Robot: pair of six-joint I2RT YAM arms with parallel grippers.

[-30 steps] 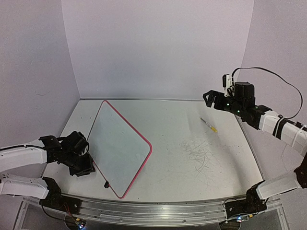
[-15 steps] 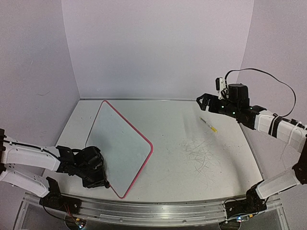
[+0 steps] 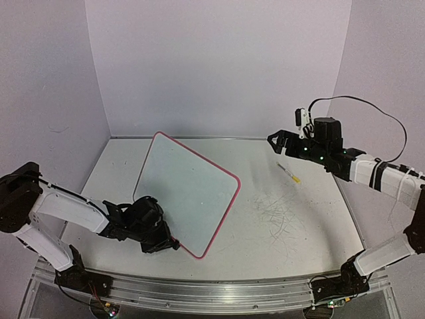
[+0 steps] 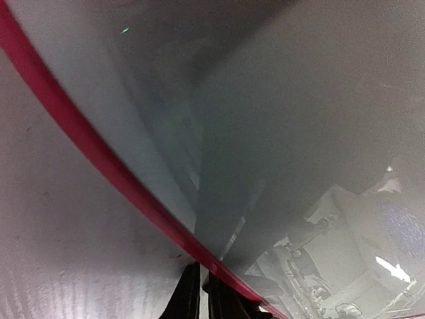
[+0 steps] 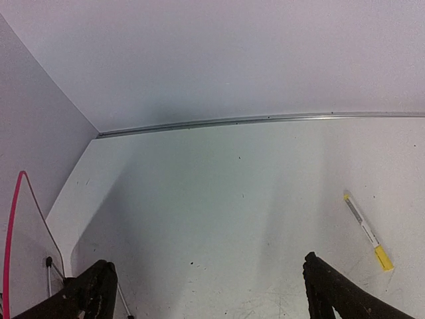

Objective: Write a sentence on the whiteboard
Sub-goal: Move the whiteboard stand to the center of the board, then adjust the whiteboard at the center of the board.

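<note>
The left jaws are pressed together on the pink frame of the whiteboard (image 3: 189, 189), which appears to tilt up and away from them; no writing shows on it. It is best set flat on the bench (image 3: 312, 226), gripped firmly so it cannot slip. The right jaws stand spread, with the marker (image 3: 289, 174) ahead, just outside their right side.

Pale lilac walls (image 3: 219, 66) enclose a scuffed white table (image 3: 252, 166).
</note>
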